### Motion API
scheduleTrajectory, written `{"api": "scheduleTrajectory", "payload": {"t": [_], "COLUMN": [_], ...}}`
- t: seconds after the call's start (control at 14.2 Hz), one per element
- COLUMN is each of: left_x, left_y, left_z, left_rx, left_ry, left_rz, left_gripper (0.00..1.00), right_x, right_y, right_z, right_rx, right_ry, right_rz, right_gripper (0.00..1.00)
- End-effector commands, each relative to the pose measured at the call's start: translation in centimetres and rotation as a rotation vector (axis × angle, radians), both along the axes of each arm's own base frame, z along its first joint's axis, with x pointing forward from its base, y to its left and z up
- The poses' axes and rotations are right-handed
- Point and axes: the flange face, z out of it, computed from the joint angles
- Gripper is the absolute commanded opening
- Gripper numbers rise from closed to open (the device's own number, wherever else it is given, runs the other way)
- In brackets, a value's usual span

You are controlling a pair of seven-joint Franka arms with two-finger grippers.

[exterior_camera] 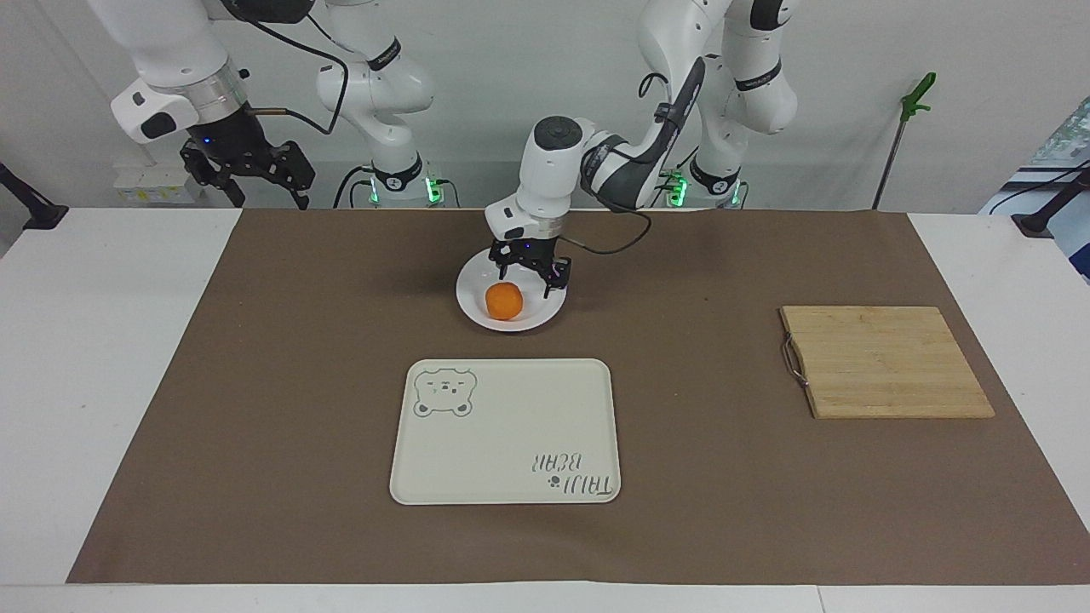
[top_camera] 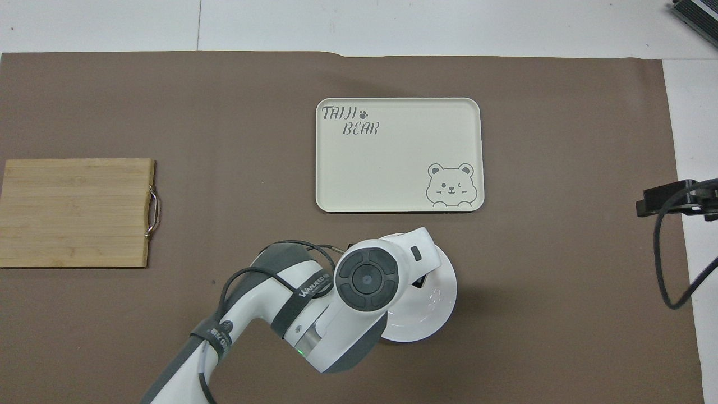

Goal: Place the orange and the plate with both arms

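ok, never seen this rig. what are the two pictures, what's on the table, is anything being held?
Two white jointed robot arms stand at one end of a table, each ending in a black two-finger gripper. One picture comes from a high camera facing the robots; the other from above their own end, so the sides look swapped.

On the brown mat lies a round glossy white plate with a small bright-orange fruit resting on it. Farther from the robots is a cream rectangular tray with a bear drawing. Toward the left arm's end lies a bamboo cutting board with a metal handle.

Nothing is held. The left gripper hangs open just above the plate, clear of the orange. From above, that arm hides the fruit. The right gripper waits, open, raised at its own end of the table.
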Motion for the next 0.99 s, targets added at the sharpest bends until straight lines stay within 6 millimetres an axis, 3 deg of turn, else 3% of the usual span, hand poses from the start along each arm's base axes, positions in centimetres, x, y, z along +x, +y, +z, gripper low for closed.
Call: {"api": "scheduleTrajectory", "payload": {"t": [0.0, 0.42, 0.71, 0.92], "left_x": [2.0, 9.6, 12.1, 13.7], "left_y": [4.2, 16.2, 25.8, 31.5], "left_z": [2.2, 6.2, 11.9, 17.1], "left_rx": [0.018, 0.064, 0.058, 0.082], "left_ry": [0.033, -0.031, -0.084, -0.081], "left_rz": [0.061, 0.21, 0.216, 0.179], "left_gripper": [1.0, 1.0, 1.0, 1.0], "right_x": [-0.8, -0.7, -0.8, -0.7], "right_y": [0.0, 0.0, -0.1, 0.3], "right_z": [0.1, 0.1, 0.1, 0.1], "right_rx": [0.026, 0.026, 0.026, 0.026], "right_ry": [0.003, 0.002, 0.003, 0.003], "right_rz": [0.007, 0.007, 0.007, 0.012], "right_gripper": [1.0, 1.0, 1.0, 1.0]}}
